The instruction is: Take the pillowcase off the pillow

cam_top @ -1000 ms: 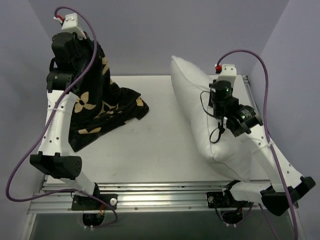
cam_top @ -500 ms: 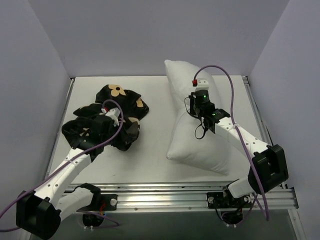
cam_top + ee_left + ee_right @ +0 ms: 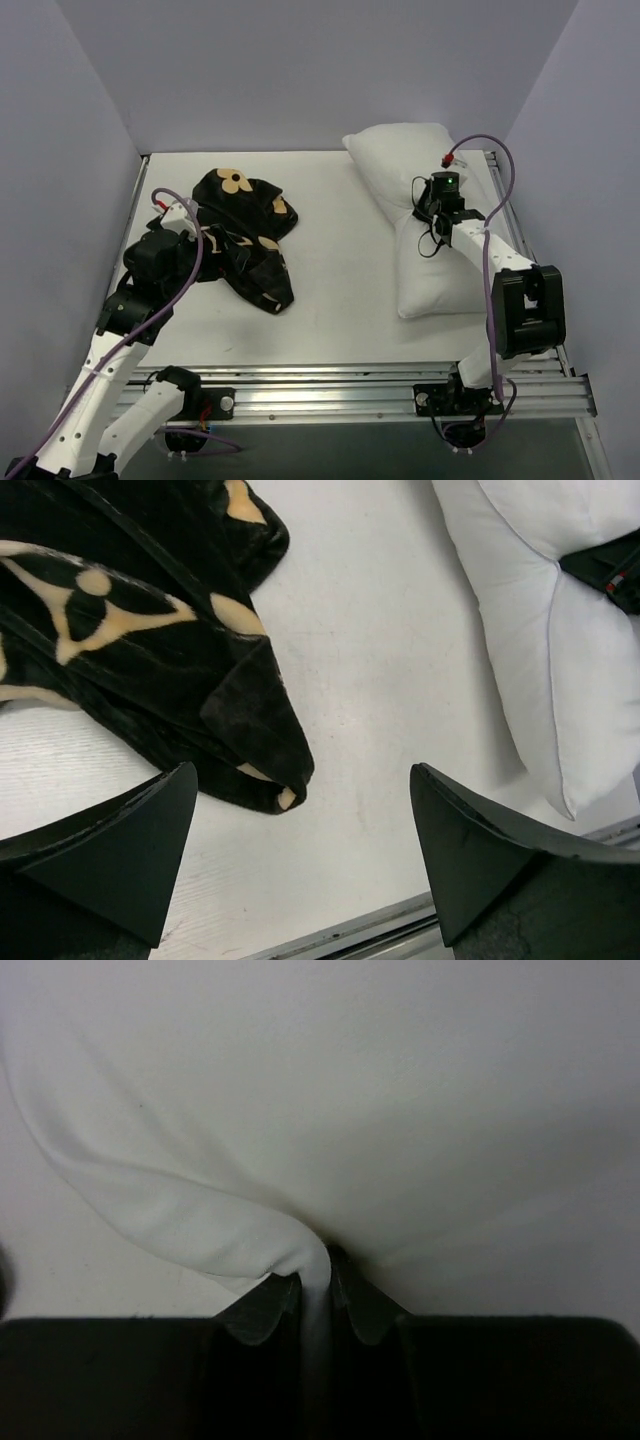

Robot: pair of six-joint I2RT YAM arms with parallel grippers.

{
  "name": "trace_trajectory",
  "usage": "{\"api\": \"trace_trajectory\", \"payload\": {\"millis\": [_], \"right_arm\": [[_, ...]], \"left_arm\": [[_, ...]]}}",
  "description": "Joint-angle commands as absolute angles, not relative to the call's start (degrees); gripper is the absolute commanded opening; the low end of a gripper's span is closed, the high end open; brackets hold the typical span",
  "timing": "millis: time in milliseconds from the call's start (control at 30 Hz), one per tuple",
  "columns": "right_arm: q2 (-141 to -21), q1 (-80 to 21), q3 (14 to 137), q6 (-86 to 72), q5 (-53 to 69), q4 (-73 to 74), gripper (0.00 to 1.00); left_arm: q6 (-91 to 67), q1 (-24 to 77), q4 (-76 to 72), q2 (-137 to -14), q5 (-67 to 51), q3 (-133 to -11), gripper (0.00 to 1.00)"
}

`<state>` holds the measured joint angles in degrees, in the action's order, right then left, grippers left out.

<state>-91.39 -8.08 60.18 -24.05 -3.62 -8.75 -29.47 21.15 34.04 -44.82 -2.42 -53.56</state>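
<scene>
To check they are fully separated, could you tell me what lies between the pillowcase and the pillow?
Only bare table: the top view shows an empty strip between the pillowcase and the pillow; the left wrist view agrees.

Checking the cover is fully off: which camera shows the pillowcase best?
Top external: the whole pillowcase lies crumpled, clear of the pillow. Left wrist shows only part of it, close up; right wrist shows only white pillow fabric.

Table [image 3: 340,290]: white, flat, matte top.
Walls [image 3: 300,70]: plain pale grey-lilac, on three sides of table.
Rail [image 3: 330,385]: silver slotted metal, along table's near edge.
</scene>
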Motion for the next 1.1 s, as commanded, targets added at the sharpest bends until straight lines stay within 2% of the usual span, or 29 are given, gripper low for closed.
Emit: {"api": "trace_trajectory", "payload": {"millis": [0, 33, 67, 100, 133, 200, 233, 333, 533, 867, 1067], "right_arm": [[-93.0, -5.3, 59.5, -26.0, -8.8, 2.1, 0.1], [-92.4, -5.2, 60.2, -25.4, -8.8, 2.8, 0.17], [-91.5, -5.2, 60.6, -24.6, -8.6, 3.0, 0.32], [-88.9, -5.2, 61.0, -23.7, -8.4, 3.5, 0.39], [-87.5, -5.3, 62.0, -23.3, -7.9, 4.0, 0.52], [-82.6, -5.3, 63.2, -22.0, -7.5, 5.7, 0.63], [-80.9, -5.3, 65.2, -21.5, -7.2, 6.6, 0.72], [-74.3, -5.3, 69.8, -20.0, -6.9, 10.0, 0.85], [-62.5, -5.2, 78.6, -18.2, -7.6, 16.7, 0.99], [-46.2, -5.2, 88.1, -9.9, -15.6, 21.7, 1.0], [-36.8, -5.7, 87.5, -6.3, -19.6, 22.2, 1.0]], "left_arm": [[-27.1, 18.8, 36.6, -44.1, -0.8, -55.5, 0.95], [-27.0, 18.4, 37.1, -43.9, -1.3, -55.5, 0.97], [-27.0, 17.8, 37.4, -43.6, -1.5, -56.1, 0.97], [-26.8, 16.9, 37.9, -43.4, -1.7, -56.5, 0.96], [-26.3, 16.4, 38.9, -43.1, -1.8, -57.0, 0.94], [-25.5, 15.1, 40.1, -42.9, -1.8, -59.3, 0.94], [-24.5, 14.8, 41.5, -42.8, -1.3, -60.2, 0.94], [-22.6, 13.7, 44.4, -42.9, -0.4, -64.9, 0.94], [-18.1, 13.5, 49.7, -42.2, 6.9, -75.8, 0.94], [-9.9, 13.8, 55.8, -37.7, 21.8, -94.5, 0.94], [-8.1, 15.2, 56.7, -33.2, 30.1, -98.6, 0.94]]}}
